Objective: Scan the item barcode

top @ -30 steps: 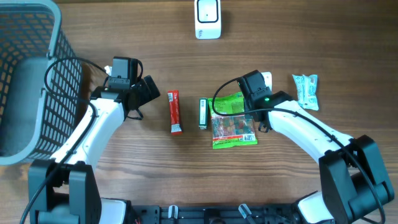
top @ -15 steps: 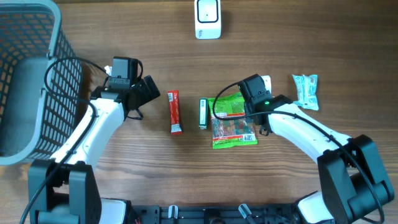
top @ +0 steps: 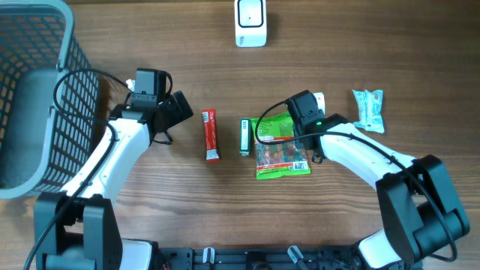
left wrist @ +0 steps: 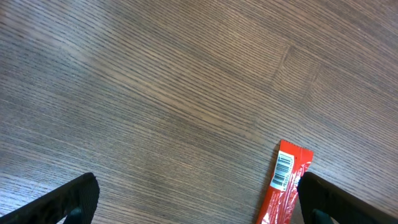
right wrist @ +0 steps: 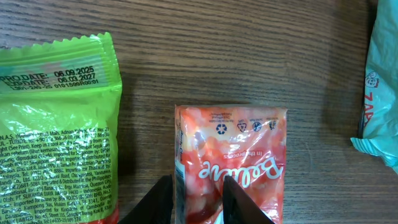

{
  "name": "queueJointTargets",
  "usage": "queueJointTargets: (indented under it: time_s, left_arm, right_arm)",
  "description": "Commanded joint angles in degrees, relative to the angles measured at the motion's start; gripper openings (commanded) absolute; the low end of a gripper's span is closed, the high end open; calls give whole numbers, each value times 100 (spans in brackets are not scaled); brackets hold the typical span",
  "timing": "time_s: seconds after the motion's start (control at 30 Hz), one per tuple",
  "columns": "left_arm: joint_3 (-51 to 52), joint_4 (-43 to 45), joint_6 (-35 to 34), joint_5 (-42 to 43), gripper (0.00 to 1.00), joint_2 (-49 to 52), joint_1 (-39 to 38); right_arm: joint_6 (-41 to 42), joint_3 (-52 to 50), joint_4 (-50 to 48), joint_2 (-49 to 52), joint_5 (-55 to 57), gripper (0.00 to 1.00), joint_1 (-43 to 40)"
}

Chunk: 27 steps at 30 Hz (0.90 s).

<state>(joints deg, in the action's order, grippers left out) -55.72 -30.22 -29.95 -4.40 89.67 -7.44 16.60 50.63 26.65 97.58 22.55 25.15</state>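
Observation:
In the right wrist view my right gripper [right wrist: 198,202] is shut on an orange-red pouch [right wrist: 239,149] that lies on the wood, pinching its left part. Overhead, that gripper [top: 304,112] covers most of the pouch, just above the green snack packet [top: 283,154]. The white scanner [top: 250,22] stands at the table's far edge. My left gripper [top: 180,111] is wide open, low over bare wood, with nothing between its fingers. A red bar [left wrist: 283,186] with its barcode facing up lies close to the right finger.
A grey mesh basket [top: 30,45] fills the far left. A small green box [top: 244,136] lies between the red bar [top: 211,135] and the green packet [right wrist: 56,137]. A teal packet [top: 368,109] lies to the right, also at the right wrist view's edge [right wrist: 379,93].
My right gripper has edged slightly to the left and its jaws have narrowed a little on the pouch. The left arm has not moved.

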Motion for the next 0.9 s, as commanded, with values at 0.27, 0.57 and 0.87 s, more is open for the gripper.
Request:
queueJointTargets:
  time_s: [0.27,0.57,0.87]
  left_arm:
    - [-11,13,-76,52,100,-52,17]
    - [-11,13,-76,52,100,-52,17]
    - [-11,15,-76,52,100,-52,17]
  right_arm:
    - [-354,-39,33,122,57,24,7]
    - [-356,-39,35,122,101,22,7]
    - [-354,-42,70,122,94,25,7]
